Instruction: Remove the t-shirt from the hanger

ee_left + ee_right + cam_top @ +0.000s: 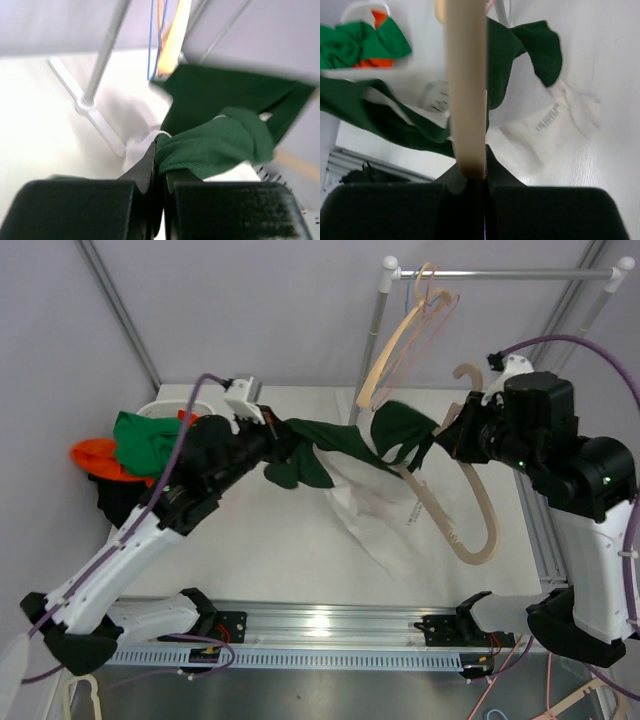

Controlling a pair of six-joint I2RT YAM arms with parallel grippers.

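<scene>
A dark green and white t-shirt (340, 445) is stretched in the air between my two arms. My left gripper (272, 438) is shut on one end of it; the left wrist view shows the green cloth (210, 142) pinched between the black fingers (147, 165). My right gripper (462, 432) is shut on a tan wooden hanger (470, 525) that curves down over the table. The other end of the shirt still hangs on that hanger near the gripper. In the right wrist view the hanger bar (466, 85) runs up from the shut jaws, with green cloth (520, 45) behind it.
The white part of the shirt hangs below its green parts. A pile of green, orange and black clothes (140, 445) fills a white basket at the left. A metal rack (500, 274) at the back carries empty hangers (405, 340). More hangers lie at the front corners.
</scene>
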